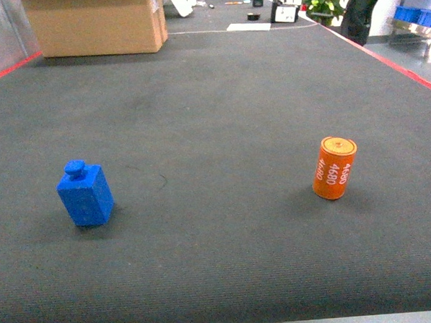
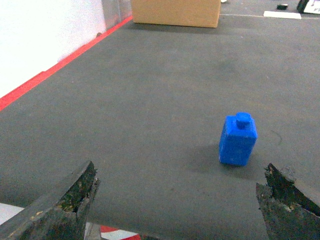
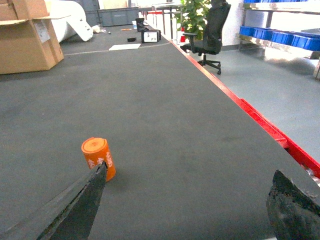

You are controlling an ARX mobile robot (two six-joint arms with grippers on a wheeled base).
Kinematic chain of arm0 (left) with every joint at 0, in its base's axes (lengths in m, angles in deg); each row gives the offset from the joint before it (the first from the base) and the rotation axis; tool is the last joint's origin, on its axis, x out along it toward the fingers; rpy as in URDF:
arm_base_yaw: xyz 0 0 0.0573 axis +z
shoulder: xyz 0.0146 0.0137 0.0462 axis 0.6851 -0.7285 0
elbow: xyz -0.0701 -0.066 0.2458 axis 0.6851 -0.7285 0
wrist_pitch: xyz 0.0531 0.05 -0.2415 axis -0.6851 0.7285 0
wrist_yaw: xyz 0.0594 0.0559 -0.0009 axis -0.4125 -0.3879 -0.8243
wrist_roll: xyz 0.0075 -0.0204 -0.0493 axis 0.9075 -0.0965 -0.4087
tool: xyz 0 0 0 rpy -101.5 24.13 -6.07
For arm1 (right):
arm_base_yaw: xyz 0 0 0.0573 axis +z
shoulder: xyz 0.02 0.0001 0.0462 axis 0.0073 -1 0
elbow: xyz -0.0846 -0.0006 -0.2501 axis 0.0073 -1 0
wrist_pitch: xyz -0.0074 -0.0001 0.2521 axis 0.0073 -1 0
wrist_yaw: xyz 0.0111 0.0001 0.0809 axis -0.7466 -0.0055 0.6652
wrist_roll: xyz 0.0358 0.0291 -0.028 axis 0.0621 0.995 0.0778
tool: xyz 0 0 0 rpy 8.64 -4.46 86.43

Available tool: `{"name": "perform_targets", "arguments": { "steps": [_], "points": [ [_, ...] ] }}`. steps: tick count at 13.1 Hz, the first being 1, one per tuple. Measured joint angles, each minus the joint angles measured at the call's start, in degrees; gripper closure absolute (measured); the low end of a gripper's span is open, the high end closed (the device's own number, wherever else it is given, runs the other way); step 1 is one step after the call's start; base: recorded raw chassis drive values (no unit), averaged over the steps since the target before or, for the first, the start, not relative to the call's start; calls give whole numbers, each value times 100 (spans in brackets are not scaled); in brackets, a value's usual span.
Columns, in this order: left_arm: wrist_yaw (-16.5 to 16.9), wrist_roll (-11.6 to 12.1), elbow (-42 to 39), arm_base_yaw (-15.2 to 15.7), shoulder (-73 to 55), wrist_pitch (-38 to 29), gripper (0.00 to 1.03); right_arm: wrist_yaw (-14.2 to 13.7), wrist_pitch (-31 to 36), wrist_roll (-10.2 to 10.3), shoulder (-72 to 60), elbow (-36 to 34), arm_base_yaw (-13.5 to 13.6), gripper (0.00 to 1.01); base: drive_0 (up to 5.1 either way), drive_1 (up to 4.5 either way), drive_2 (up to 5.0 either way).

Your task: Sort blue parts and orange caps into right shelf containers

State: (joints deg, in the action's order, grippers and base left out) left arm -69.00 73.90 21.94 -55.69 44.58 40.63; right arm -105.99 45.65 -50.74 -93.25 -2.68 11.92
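On the table [image 1: 219, 96], the part [image 1: 85, 193] stands at the near left and the cap [image 1: 334, 167] stands at the near right, well apart from each other. A box [image 1: 96, 23] sits far back on the left end of the table, and behind the far edge stand a chair [image 3: 209, 35] and a plant [image 3: 192, 15]. Off to the right, past the floor, is the shelf [image 3: 272, 12] with what seem to be containers [image 3: 280, 36] on it.
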Motion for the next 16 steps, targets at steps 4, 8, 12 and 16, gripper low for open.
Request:
{"name": "perform_targets", "arguments": {
  "steps": [4,8,12,16],
  "points": [
    [935,-46,981,455,-3029,-2505,5,581,2291,-9,-3102,861,-155,3,0,0,0],
    [1759,-321,2444,538,-5490,-2806,5,1019,2050,-116,-5794,2562,-9,3,0,0,0],
    [2079,-238,3289,509,-6743,-2588,5,968,1709,-164,-7276,3862,243,3,0,0,0],
    [2162,-210,3777,470,-7528,-2688,5,894,1604,-44,-8299,4618,343,3,0,0,0]
  ]
}}
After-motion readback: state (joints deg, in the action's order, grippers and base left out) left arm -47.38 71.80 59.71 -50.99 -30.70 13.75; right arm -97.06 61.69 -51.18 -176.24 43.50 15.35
